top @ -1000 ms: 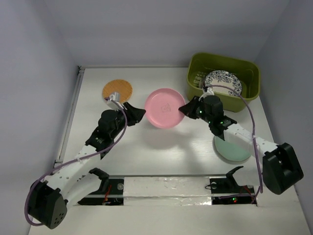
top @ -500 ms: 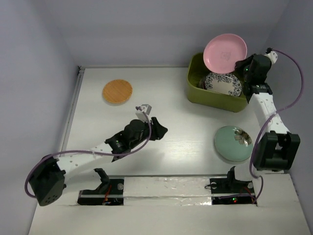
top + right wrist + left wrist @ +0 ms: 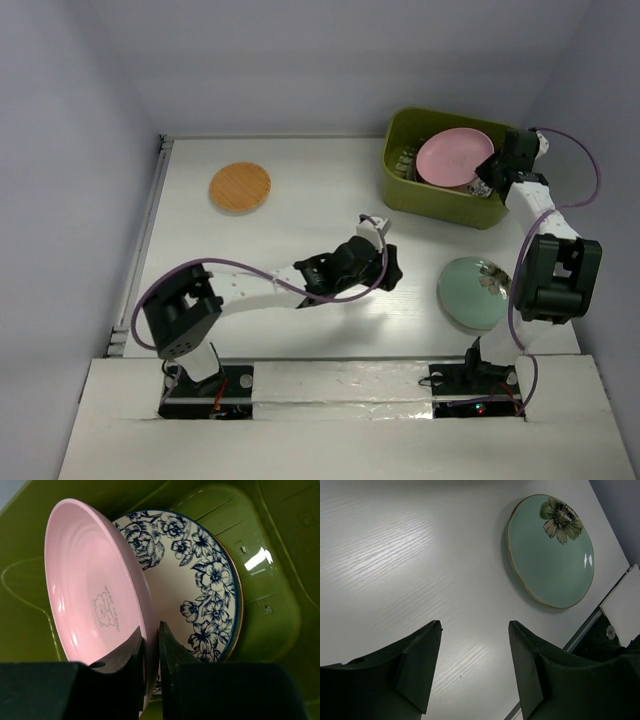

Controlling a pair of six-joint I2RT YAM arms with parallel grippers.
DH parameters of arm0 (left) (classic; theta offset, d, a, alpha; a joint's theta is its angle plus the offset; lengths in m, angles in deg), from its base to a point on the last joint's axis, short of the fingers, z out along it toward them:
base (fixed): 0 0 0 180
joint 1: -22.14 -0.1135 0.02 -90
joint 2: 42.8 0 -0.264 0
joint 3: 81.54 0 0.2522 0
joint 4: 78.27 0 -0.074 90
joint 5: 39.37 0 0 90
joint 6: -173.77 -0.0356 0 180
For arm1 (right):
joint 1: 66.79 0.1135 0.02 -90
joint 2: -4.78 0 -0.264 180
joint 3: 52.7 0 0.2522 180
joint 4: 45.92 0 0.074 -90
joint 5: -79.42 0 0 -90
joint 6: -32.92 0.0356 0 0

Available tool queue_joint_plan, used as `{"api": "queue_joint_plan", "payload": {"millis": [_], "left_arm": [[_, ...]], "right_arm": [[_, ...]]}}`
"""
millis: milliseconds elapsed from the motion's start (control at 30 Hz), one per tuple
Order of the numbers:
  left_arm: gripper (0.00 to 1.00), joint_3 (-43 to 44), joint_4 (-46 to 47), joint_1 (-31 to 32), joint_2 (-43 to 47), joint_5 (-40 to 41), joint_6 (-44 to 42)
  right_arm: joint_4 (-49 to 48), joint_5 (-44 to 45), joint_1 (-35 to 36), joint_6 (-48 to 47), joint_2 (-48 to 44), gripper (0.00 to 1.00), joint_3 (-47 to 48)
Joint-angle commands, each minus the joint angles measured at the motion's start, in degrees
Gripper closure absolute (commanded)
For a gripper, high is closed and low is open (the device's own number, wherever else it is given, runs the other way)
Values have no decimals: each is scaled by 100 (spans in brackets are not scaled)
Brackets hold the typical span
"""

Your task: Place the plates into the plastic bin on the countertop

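Note:
My right gripper [image 3: 151, 630] is shut on the rim of the pink plate [image 3: 95, 595], holding it on edge inside the olive-green plastic bin [image 3: 400, 180]. Behind it leans a white plate with blue flowers [image 3: 200, 580]. From above, the pink plate [image 3: 450, 158] covers most of the bin's inside, with my right gripper [image 3: 487, 170] at its right rim. My left gripper [image 3: 475, 630] stands open over bare countertop [image 3: 395, 555], a little left of the mint green flower plate [image 3: 550, 555], which also shows from above [image 3: 475, 292]. A wood-tan plate [image 3: 240, 187] lies at the far left.
A metal rail [image 3: 145, 230] runs along the countertop's left edge. The bin stands against the back right corner, near the right wall. The arm bases and a foil-taped strip [image 3: 340, 380] line the near edge.
The right arm has lowered the pink plate from above the bin down into it. The left arm has swung right toward the mint green plate and its jaws have spread wider.

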Motion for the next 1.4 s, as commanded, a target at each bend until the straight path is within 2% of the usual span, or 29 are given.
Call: {"api": "queue_joint_plan", "payload": {"millis": [0,67,100,133,233,367,500,533,567,733,800,833,867,933,1000,1133,1367], "left_arm": [[45,697,-80,114,-430,-83,-291],[43,1082,-228,166,-817,-188,-335],[43,1172,-264,167,-914,-171,-362],[43,1260,-282,236,-1080,-154,-362],[41,1628,-352,290,-1362,-180,-362],[39,2085,-510,351,-1776,-285,-379],[35,2543,-659,413,-2233,-513,-459],[34,2622,-660,413,-2381,-566,-467],[33,2736,-669,413,-2444,-645,-467],[33,3123,-765,413,-2909,-663,-520],[33,3343,-888,413,-3033,-802,-555],[33,3404,-906,413,-3138,-847,-590],[33,3501,-924,413,-3182,-865,-608],[35,3615,-959,413,-3392,-874,-660],[36,3835,-1090,413,-3655,-839,-705],[40,4231,-1152,413,-4113,-1032,-687],[58,4031,-434,264,-4475,-1470,-29]], "right_arm": [[-232,368,-19,-48,-290,89,-52],[-188,623,-19,-39,-264,62,-97],[-214,633,-19,-92,-247,45,-114],[-180,624,-19,-188,-220,39,-88],[-135,616,-19,-285,-167,29,-9],[-284,511,-19,-172,-447,27,-245],[-505,413,-19,-31,-931,12,-624],[-531,439,-19,-31,-1080,4,-677],[-566,466,-19,-31,-1142,0,-799],[-619,396,-19,39,-1511,1,-1028],[-767,194,-19,57,-1923,7,-1203],[-907,115,-19,83,-2117,32,-1405],[-970,-25,-19,110,-2519,49,-1502],[-1136,-210,-19,145,-2951,72,-1835],[-1479,-517,-19,198,-3512,72,-2065],[-1568,-1036,-19,224,-4059,66,-2469],[-2051,-1757,104,435,-4640,64,-3436]]}}
